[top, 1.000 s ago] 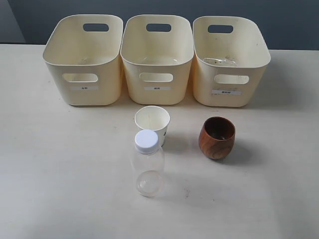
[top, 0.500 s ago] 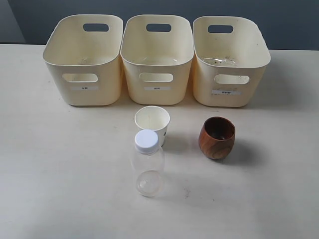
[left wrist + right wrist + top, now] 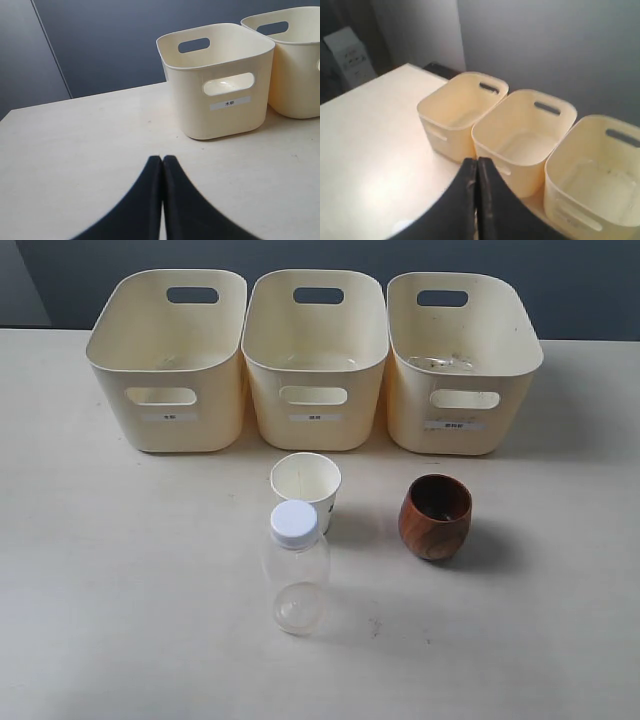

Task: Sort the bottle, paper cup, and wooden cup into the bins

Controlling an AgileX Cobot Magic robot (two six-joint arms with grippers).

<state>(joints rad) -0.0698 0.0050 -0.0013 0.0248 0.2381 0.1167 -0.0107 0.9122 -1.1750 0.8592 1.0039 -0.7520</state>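
A clear bottle (image 3: 296, 570) with a white cap stands near the middle of the table, just in front of the white paper cup (image 3: 306, 485). The brown wooden cup (image 3: 436, 517) stands upright to their right. Three cream bins sit in a row at the back: left bin (image 3: 170, 360), middle bin (image 3: 316, 355), right bin (image 3: 462, 360). Neither arm shows in the exterior view. My left gripper (image 3: 162, 159) is shut and empty, low over bare table short of the left bin (image 3: 220, 82). My right gripper (image 3: 477, 162) is shut and empty, high up, to the right and in front of the three bins (image 3: 520, 135).
The beige table (image 3: 130, 580) runs wide on both sides of the cups. A dark wall stands behind the bins. Some clear scraps lie inside the right bin (image 3: 440, 362). A white box (image 3: 347, 50) sits off the table in the right wrist view.
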